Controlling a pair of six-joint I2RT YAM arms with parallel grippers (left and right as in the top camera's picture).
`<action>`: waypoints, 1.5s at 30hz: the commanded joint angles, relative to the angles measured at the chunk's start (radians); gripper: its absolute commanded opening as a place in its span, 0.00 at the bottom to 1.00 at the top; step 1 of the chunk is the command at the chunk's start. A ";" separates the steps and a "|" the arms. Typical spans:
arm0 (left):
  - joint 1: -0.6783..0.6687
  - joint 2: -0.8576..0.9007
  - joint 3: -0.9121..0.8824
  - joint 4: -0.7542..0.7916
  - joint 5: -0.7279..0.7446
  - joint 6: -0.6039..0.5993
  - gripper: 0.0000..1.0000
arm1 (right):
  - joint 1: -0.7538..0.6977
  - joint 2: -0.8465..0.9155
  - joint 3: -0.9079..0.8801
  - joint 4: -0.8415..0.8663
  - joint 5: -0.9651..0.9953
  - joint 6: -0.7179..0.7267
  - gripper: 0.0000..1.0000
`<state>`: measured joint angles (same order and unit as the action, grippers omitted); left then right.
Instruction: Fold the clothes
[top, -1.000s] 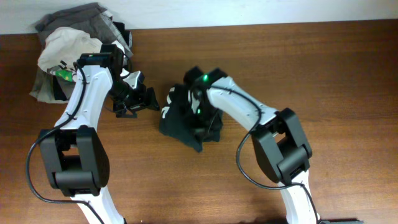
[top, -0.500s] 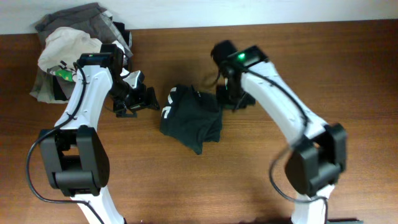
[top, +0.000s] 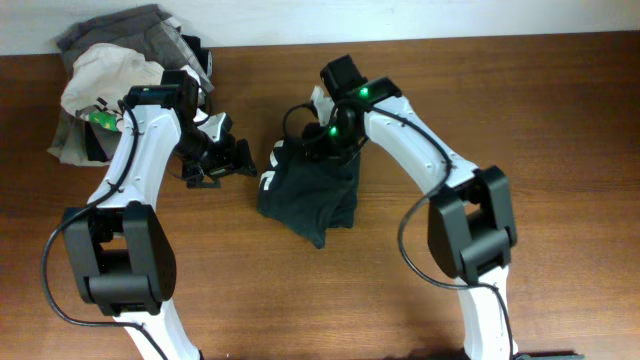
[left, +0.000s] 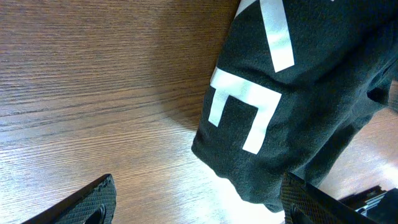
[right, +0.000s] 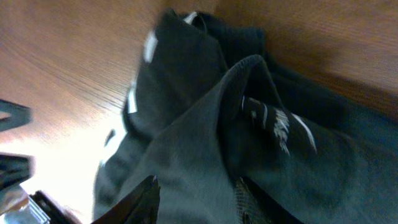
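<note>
Wooden table (top: 560, 120) bears the bunched dark T-shirt (top: 310, 200).

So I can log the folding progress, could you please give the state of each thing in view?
T-shirt: bunched up, not neatly folded.
Left gripper: open, empty, beside the T-shirt.
Right gripper: over the T-shirt, jaws partly apart, grip unclear.
Clothes pile: loosely heaped.
</note>
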<state>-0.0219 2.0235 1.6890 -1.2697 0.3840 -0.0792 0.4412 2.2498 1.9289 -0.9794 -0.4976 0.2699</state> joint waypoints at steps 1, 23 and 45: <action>-0.001 0.000 -0.006 0.002 -0.007 -0.002 0.84 | 0.000 0.035 0.000 0.008 -0.064 -0.031 0.44; -0.001 0.000 -0.006 0.021 -0.007 -0.003 0.84 | -0.039 0.029 0.145 -0.442 0.274 0.026 0.04; 0.002 0.000 -0.006 0.099 0.048 -0.003 0.97 | 0.016 -0.281 0.020 -0.377 0.109 -0.002 0.04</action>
<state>-0.0219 2.0235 1.6882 -1.1774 0.4145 -0.0830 0.4286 1.9404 1.9770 -1.3869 -0.1802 0.3588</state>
